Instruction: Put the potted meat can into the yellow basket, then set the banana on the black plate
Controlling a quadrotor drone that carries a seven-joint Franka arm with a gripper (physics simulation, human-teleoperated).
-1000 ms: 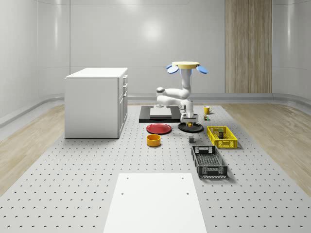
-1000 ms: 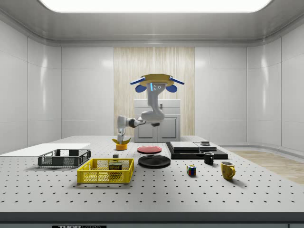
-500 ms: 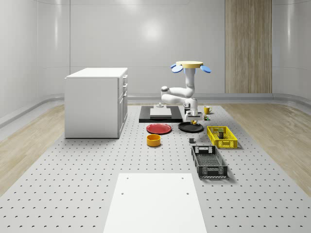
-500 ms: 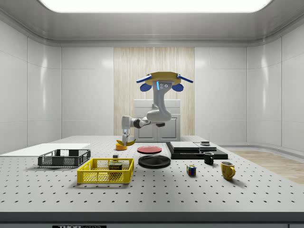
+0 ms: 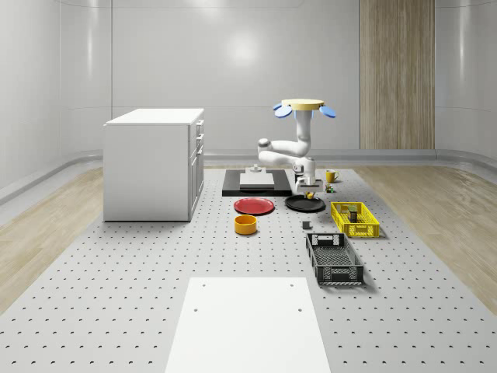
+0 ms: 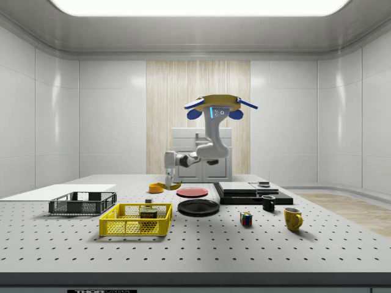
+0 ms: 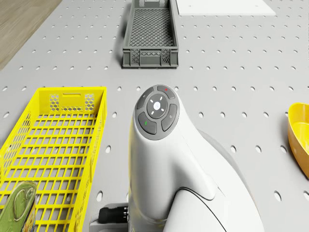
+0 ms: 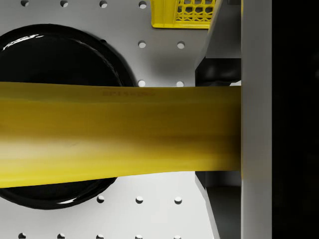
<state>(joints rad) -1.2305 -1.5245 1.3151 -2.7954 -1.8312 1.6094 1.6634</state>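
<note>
Side view, item by item. My drone body (image 6: 220, 105) hovers above the table (image 6: 256, 244), over the red plate (image 6: 192, 191) and the black slab (image 6: 244, 193) as this view lines them up; over the last second it has moved toward the side view's right, away from the orange bowl (image 6: 156, 188).

My gripper (image 6: 170, 179): hangs low beside the black plate (image 6: 198, 207), clamped on the banana (image 6: 169, 185). A second ago it hung in line with the orange bowl in this view. In the wrist view the banana (image 8: 119, 132) lies crosswise between my fingers (image 8: 256, 124), with the black plate (image 8: 55, 55) partly beneath it.

Potted meat can (image 6: 148, 213): resting inside the yellow basket (image 6: 135, 221), also seen there from the drone camera (image 7: 19, 205). I judge the first half of the task done.

Banana: not yet on the plate. Judged remaining: centre over the black plate (image 5: 304, 203), lower, then release.

Also present: grey crate (image 5: 333, 258), yellow mug (image 6: 292, 218), white cabinet (image 5: 154, 163).
</note>
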